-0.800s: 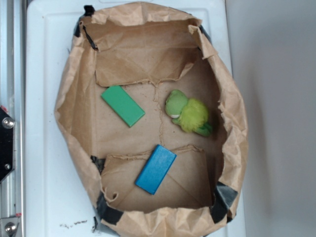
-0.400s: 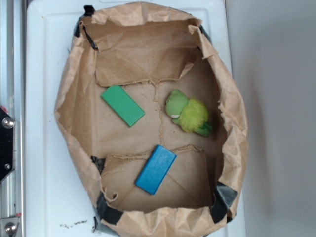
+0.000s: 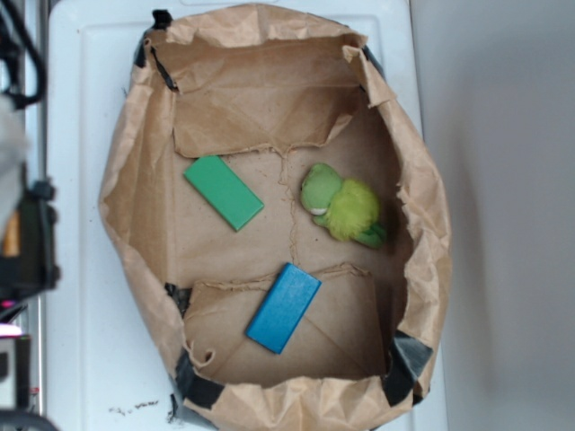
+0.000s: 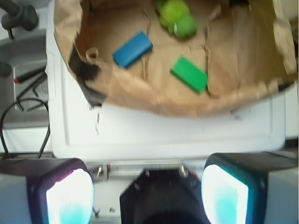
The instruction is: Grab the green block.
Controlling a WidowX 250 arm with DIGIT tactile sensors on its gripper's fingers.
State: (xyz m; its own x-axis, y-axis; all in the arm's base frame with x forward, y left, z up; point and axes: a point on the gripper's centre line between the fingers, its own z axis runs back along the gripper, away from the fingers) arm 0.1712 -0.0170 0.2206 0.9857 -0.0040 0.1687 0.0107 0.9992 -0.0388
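Meanwhile I saw the gripper (image 4: 147, 186) with jaws spread wide, empty, outside the paper bag (image 4: 154, 98); the green block (image 3: 224, 192) lay flat inside, well apart from it.

A: Exterior view: arm (image 3: 22, 215) is cut off by the left edge, just a dark blur. Gripper itself isn't visible there.

B: Wrist view's smeared; plush toy (image 4: 177, 17) clipped at the top edge, fingers (image 4: 58, 193) cropped at the bottom.

No text, label, brand, number or sign can be read in either view.
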